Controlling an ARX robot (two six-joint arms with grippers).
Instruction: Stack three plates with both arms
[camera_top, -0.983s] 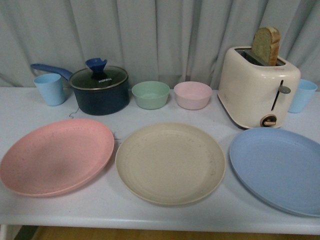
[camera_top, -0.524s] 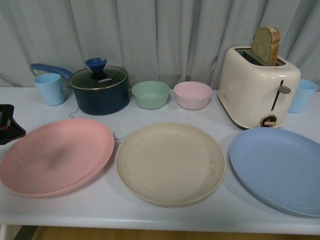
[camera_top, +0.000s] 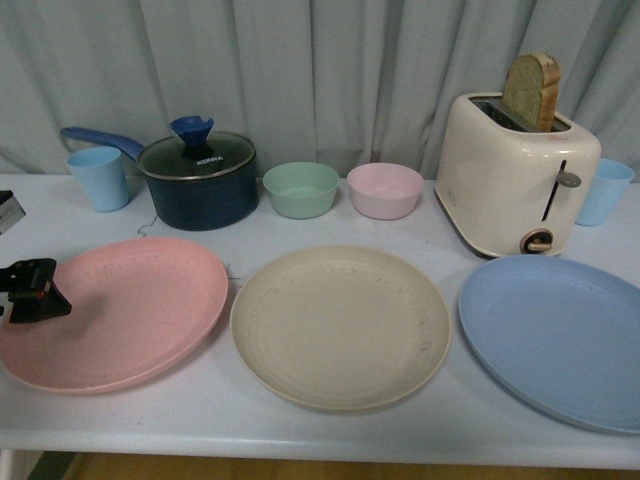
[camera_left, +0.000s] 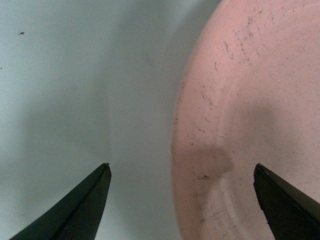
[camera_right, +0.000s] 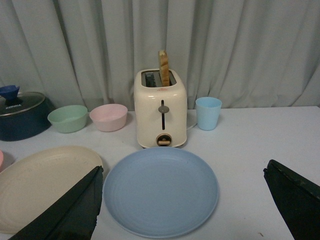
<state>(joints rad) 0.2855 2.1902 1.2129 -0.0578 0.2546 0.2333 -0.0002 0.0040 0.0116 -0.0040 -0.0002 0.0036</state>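
Three plates lie in a row on the white table (camera_top: 300, 430): the pink plate (camera_top: 130, 310) at the left, the beige plate (camera_top: 340, 325) in the middle, the light blue plate (camera_top: 560, 335) at the right. My left gripper (camera_top: 30, 292) hovers over the pink plate's left rim, open and empty. In the left wrist view its jaws (camera_left: 182, 172) straddle the pink plate's rim (camera_left: 200, 150). My right gripper (camera_right: 182, 200) is open and empty, held back from the light blue plate (camera_right: 160, 192). It is out of the front view.
Along the back stand a blue cup (camera_top: 98, 177), a dark lidded pot (camera_top: 198, 180), a green bowl (camera_top: 301, 189), a pink bowl (camera_top: 385, 190), a cream toaster (camera_top: 515, 185) with bread, and another blue cup (camera_top: 604, 190). A grey curtain hangs behind.
My left gripper has come into the front view from the left edge and moved down and right over the pink plate's left rim. The plates have not moved.
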